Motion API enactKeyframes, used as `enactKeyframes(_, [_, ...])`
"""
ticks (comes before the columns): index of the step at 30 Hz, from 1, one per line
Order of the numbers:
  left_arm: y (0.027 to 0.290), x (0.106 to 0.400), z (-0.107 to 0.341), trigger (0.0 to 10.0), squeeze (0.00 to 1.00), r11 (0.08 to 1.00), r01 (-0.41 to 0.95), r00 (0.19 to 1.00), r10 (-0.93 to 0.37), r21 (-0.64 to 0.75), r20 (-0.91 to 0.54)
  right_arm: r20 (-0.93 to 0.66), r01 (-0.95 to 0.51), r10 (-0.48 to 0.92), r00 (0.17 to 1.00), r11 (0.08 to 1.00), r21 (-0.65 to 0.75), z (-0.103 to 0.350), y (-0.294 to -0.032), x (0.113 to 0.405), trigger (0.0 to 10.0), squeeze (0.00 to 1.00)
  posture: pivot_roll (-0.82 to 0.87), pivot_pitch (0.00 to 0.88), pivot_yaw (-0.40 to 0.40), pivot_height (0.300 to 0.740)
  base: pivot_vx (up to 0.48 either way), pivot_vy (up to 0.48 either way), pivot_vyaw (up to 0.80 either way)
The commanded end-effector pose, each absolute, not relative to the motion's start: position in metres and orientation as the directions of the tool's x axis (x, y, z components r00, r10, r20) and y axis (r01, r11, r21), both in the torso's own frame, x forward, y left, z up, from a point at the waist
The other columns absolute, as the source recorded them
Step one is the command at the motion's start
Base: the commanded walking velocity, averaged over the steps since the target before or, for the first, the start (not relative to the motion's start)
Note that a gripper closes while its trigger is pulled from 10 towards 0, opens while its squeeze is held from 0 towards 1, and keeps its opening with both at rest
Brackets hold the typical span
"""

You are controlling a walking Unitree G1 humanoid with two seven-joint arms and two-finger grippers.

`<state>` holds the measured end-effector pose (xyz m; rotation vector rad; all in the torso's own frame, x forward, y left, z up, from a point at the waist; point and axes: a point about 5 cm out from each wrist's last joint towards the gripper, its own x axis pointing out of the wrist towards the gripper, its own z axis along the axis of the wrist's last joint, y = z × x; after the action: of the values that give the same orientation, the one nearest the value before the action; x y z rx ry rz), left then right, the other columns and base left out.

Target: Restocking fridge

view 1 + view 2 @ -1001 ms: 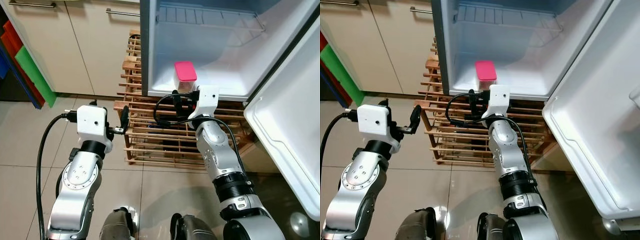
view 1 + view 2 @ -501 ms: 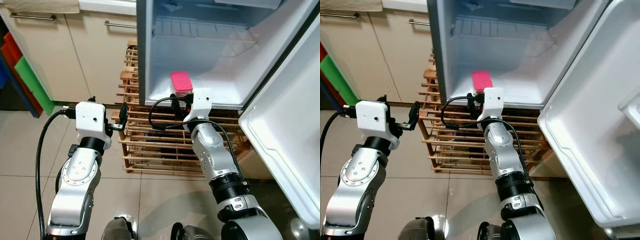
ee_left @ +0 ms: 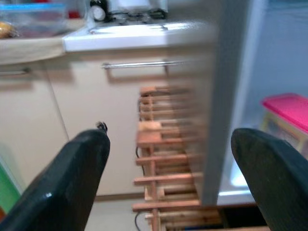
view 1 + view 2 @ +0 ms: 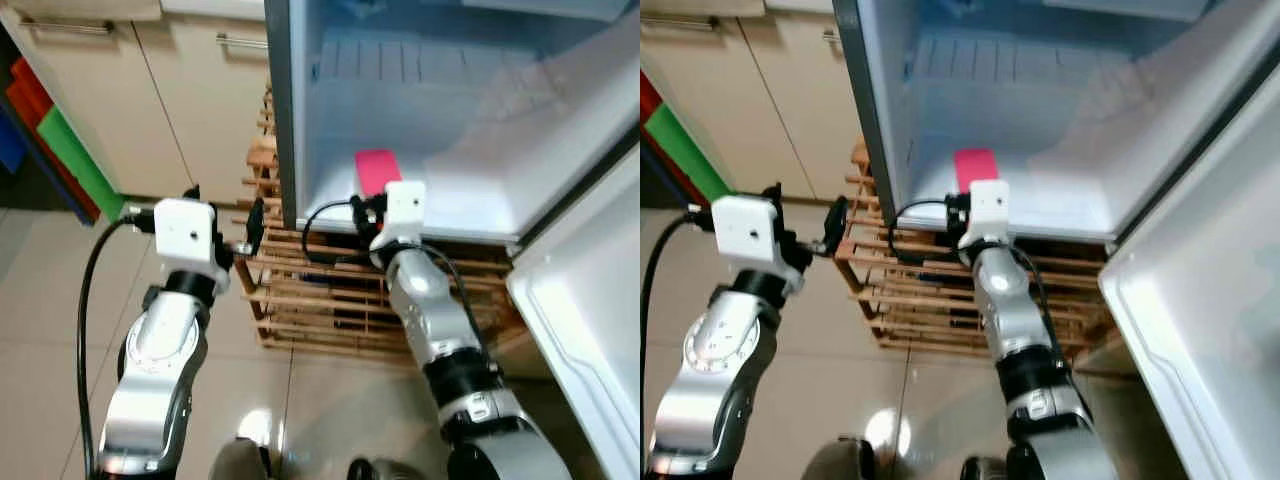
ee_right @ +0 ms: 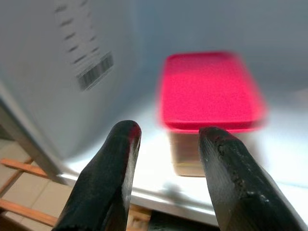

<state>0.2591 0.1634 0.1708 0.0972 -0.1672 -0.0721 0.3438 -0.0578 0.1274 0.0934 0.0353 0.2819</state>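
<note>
- One container with a pink lid stands already inside the open fridge, on its bottom floor, near the front edge and toward the left wall.
- The right gripper is just in front of the container, at the fridge's front edge. Its two black fingers are spread apart and hold nothing; in the right wrist view the container sits beyond the fingertips, not between them.
- The left gripper hovers outside the fridge, beside its left wall and in front of the wooden rack. Its fingers are wide apart and empty.
- The fridge door is open to the robot's right.
- My judgement: the placing of this one item looks done, because the container rests on the floor by itself and no finger touches it.
- Much of the interior that is visible has nothing else in it, so the restocking seems to be at an early stage. What is left, I think, is to draw the right arm out, to fetch more items, and at the end to close the door.
</note>
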Motion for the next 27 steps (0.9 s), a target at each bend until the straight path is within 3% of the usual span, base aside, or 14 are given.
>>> enactKeyframes(1, [0.150,0.258,0.176,10.0,0.00,0.989,0.120,0.973,-0.134,0.084,0.190,-0.020,-0.230,0.233,0.972,0.968,0.096,0.124,-0.072,0.341,10.0,0.00,0.12,0.160,-0.033,0.740,0.000,0.000,0.00])
enactKeyframes(12, [0.146,0.257,0.175,10.0,0.00,0.987,0.143,0.970,-0.155,0.076,0.188,0.069,-0.260,0.255,0.964,0.963,0.069,0.138,-0.074,0.333,10.0,0.00,0.11,0.160,-0.035,0.740,0.000,0.000,0.00])
enactKeyframes(21, [0.148,0.252,0.165,10.0,0.00,0.962,0.258,0.957,-0.268,0.091,0.110,-0.049,-0.295,0.300,0.953,0.951,0.093,0.111,-0.067,0.332,10.0,0.00,0.13,0.183,-0.011,0.740,0.000,0.000,0.00])
enactKeyframes(27, [0.153,0.244,0.164,10.0,0.00,0.941,0.329,0.940,-0.335,0.082,0.069,-0.068,-0.263,0.268,0.961,0.962,0.069,0.112,-0.051,0.347,10.0,0.00,0.19,0.218,0.007,0.740,0.000,0.000,0.00])
